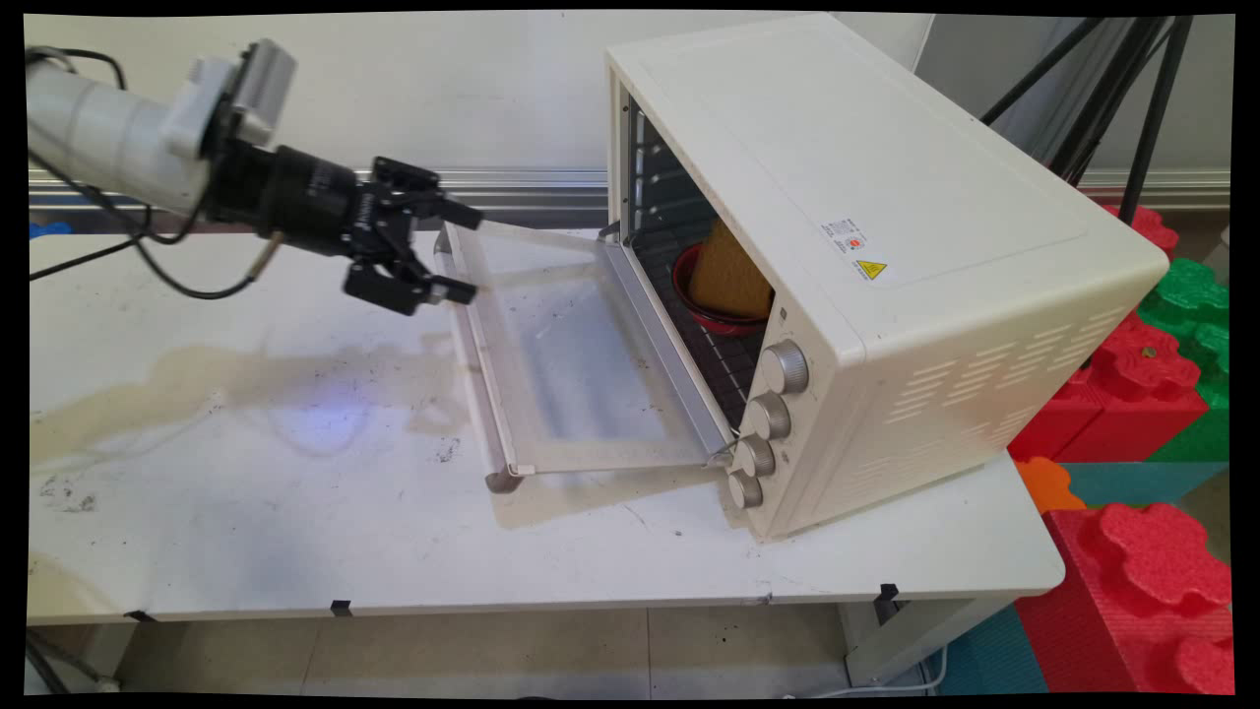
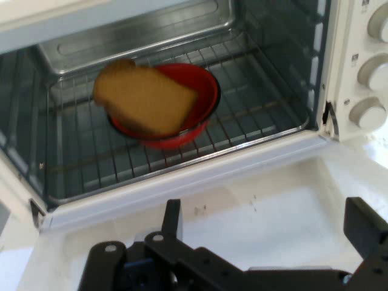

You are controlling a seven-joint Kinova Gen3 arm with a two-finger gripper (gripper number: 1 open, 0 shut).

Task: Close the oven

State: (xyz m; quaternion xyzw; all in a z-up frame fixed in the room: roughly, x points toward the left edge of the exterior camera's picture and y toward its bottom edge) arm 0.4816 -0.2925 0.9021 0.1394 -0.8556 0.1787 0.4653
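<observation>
Main view hides most of the oven [image 1: 866,226] cavity: only a slice of the red bowl [image 1: 694,295] and the toast [image 1: 728,271] shows past the door frame, and the rack is mostly in shadow. Hand view is soft; the hand's [image 2: 273,242] body is partly cut off at the bottom edge. Hand [image 1: 433,251] is empty, fingers spread wide, hovering at the left outer edge of the dropped-open oven door [image 1: 581,364], just beside its far corner; can't tell if a finger touches the door edge. Bowl [image 2: 182,109] sits on the wire rack [image 2: 242,133] inside the oven, right of the hand across the flat door, well apart from it. Toast slice [image 2: 142,100] leans in the bowl, tilted, overhanging its rim. Hand view shows the whole bowl, rack bars and three knobs [image 2: 367,112]; main view adds four knobs, the stained worktop [image 1: 246,473] and red and green foam blocks [image 1: 1152,364] far right, off the worktop.
</observation>
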